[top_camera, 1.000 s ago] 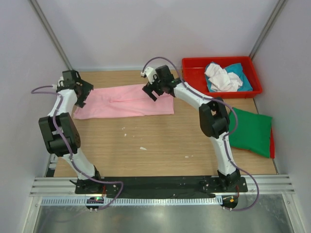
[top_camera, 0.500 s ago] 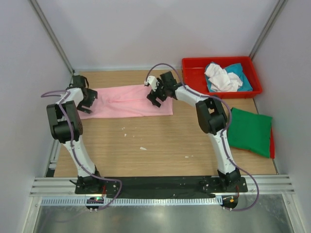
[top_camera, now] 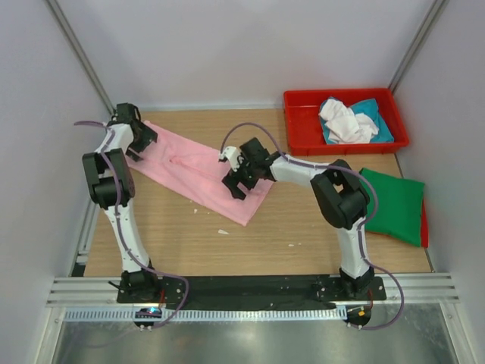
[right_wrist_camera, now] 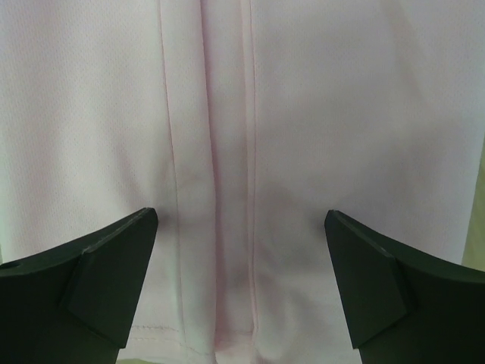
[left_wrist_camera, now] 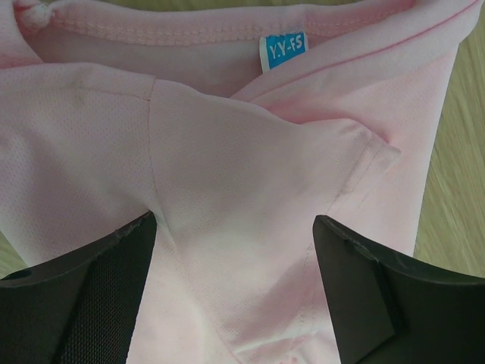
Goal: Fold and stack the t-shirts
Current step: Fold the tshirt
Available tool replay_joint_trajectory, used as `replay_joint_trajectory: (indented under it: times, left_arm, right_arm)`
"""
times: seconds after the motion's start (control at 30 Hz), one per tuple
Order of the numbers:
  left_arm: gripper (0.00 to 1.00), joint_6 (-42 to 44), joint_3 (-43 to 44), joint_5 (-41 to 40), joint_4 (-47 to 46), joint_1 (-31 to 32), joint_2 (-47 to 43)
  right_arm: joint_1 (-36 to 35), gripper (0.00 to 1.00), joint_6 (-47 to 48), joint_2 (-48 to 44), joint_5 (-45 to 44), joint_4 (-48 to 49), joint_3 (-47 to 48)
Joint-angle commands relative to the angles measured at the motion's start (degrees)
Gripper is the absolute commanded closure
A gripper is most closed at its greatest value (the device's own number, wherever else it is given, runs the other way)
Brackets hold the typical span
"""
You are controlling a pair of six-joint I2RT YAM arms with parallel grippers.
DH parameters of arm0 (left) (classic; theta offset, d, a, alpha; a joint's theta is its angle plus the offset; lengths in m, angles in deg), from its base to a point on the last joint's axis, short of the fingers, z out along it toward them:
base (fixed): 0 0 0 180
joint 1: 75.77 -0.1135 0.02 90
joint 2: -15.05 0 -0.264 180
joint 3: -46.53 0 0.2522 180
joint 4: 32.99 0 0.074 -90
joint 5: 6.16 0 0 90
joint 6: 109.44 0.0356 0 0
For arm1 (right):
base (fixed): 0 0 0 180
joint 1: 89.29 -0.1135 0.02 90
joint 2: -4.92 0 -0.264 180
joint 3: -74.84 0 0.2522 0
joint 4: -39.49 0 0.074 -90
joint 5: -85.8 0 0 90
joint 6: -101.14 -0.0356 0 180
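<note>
The light pink t-shirt (top_camera: 198, 168) lies folded into a long strip, slanting from the back left down toward the table's middle. My left gripper (top_camera: 139, 142) is at its collar end, open, fingers spread over the cloth (left_wrist_camera: 227, 189) below a blue neck label (left_wrist_camera: 273, 52). My right gripper (top_camera: 236, 180) is at the lower hem end, open, fingers spread either side of a lengthwise fold (right_wrist_camera: 227, 152). In both wrist views the gripper (left_wrist_camera: 235, 227) (right_wrist_camera: 241, 220) is low over the cloth with nothing pinched. The dark green t-shirt (top_camera: 390, 205) lies folded at the right edge.
A red tray (top_camera: 303, 121) at the back right holds a crumpled white shirt (top_camera: 345, 120) and a teal one (top_camera: 379, 129). Something red (top_camera: 424, 227) shows under the green shirt. Small white specks (top_camera: 222, 231) lie on the wooden table (top_camera: 288, 220).
The pink shirt has swung from lying level across the back to slanting. My right gripper moved nearer with the hem end; my left gripper moved back with the collar end.
</note>
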Motion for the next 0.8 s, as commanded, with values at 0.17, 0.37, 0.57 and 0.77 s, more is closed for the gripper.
replay_joint_trajectory:
  times: [0.17, 0.37, 0.57, 0.77]
  left_arm:
    - [0.14, 12.69, 7.69, 3.96, 1.29, 6.01, 9.15]
    - [0.15, 11.29, 11.91, 8.6, 1.56, 9.0, 12.58]
    - [0.14, 12.34, 16.47, 11.25, 1.82, 14.89, 15.12]
    - [0.14, 10.76, 21.58, 14.24, 2.08, 20.16, 18.46]
  right_arm:
    - [-8.71, 0.0, -30.79, -7.15, -8.45, -2.69, -10.85]
    - [-17.25, 0.0, -37.91, -7.33, -17.69, -5.77, -12.87]
    - [-23.58, 0.0, -42.75, -11.45, -20.14, -2.26, -17.97]
    - [-25.08, 0.0, -45.21, -17.25, -21.03, -1.11, -21.93]
